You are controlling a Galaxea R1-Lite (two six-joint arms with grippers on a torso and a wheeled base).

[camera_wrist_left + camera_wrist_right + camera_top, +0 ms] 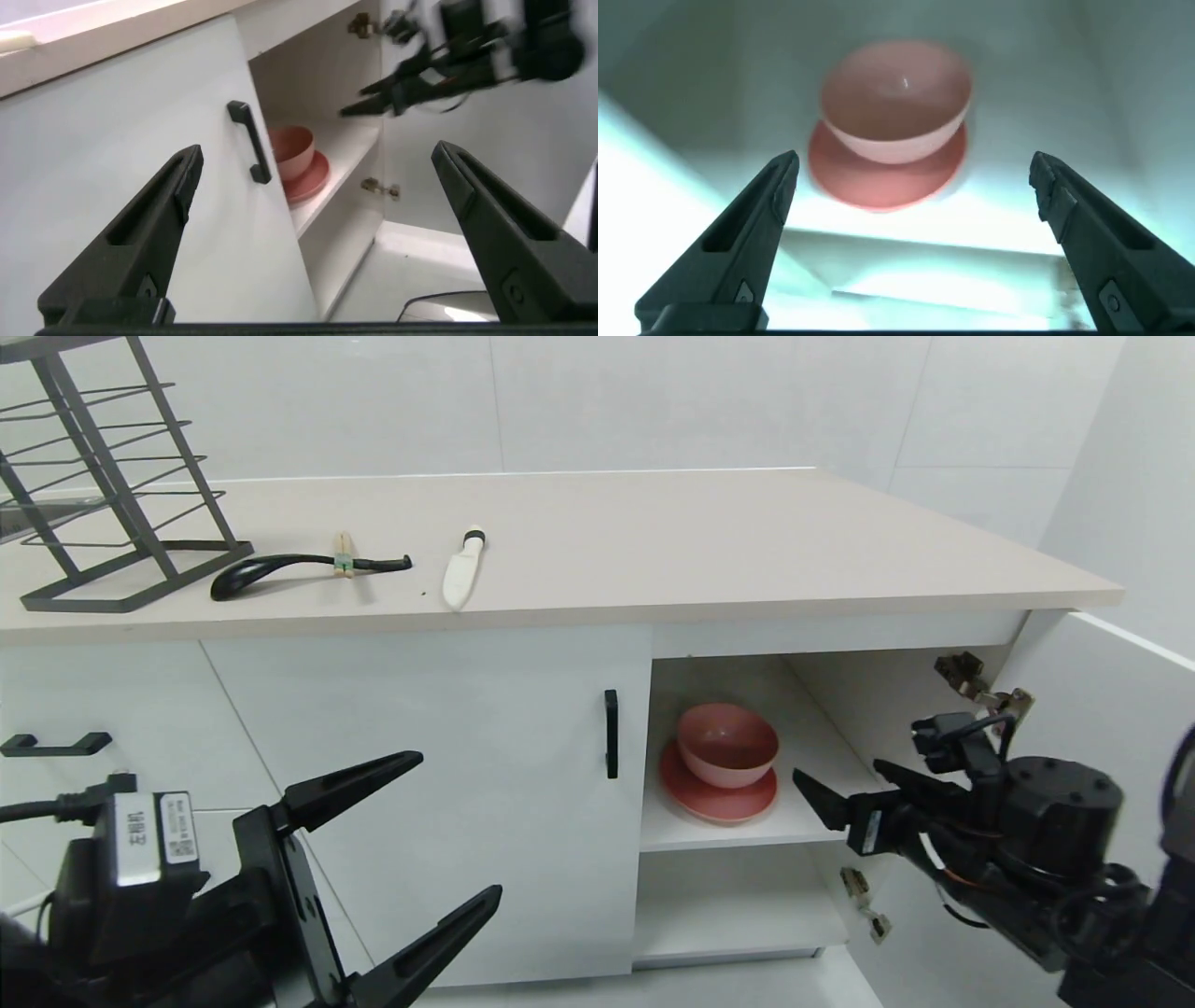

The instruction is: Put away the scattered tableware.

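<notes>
Left gripper (pixel 459 823) is seen closest, jaws spread wide and nothing held, parked low in front of the cupboard's (pixel 467 784) closed door, below its black handle (pixel 611 733). Right gripper (pixel 836 779) is found at the cupboard's open mouth, likewise wide open and empty, pointed at the pink bowl (pixel 728 742) that is nested on the pink plate (pixel 717 798) on the cupboard's upper shelf (pixel 812 756).

Now the risks. If the right gripper is pushed further in, the bowl could be knocked off the plate or the stack shoved to the back. The hinge (pixel 971 677) and the open door (pixel 1102 709) are just beside that arm, so a sideways swing could be caught there.

More tableware is left out on the worktop (pixel 653 541) above the cupboard: a white knife (pixel 463 569) near the front edge, a black spoon (pixel 252 574) and chopsticks (pixel 344 555) crossed over its handle. The knife could be nudged over the edge by a careless approach, and the chopsticks could be rolled off when the spoon is lifted. Free shelf room is judged to lie beside the plate, while the wire rack (pixel 103 504) crowds the worktop's far left.
</notes>
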